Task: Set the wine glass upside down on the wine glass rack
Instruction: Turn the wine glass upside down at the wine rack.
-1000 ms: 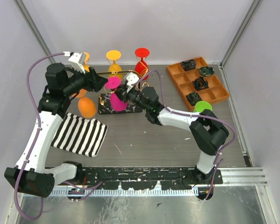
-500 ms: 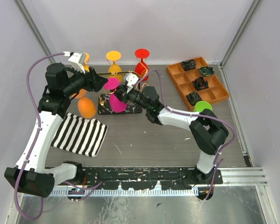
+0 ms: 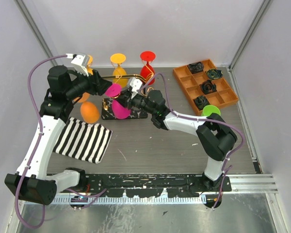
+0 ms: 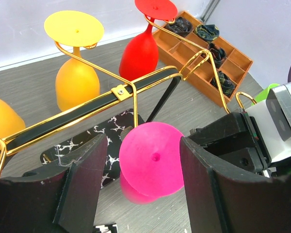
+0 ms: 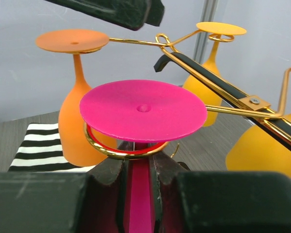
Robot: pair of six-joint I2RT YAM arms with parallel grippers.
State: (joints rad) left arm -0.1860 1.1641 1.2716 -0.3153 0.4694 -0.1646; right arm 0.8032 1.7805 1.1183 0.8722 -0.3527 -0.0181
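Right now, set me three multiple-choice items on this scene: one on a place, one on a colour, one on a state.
1. The orange tray lies at the table's: A back right; B back left; C near edge.
2. The wine glass in the right tool is: A green; B pink; C red.
3. The left tool is: A shut on nothing; B out of sight; C open.

Answers: 1 A, the top view shows it at the back right. 2 B, the right wrist view shows a pink stem clamped between that tool's fingers. 3 C, its own view shows its fingers apart, either side of the pink foot.
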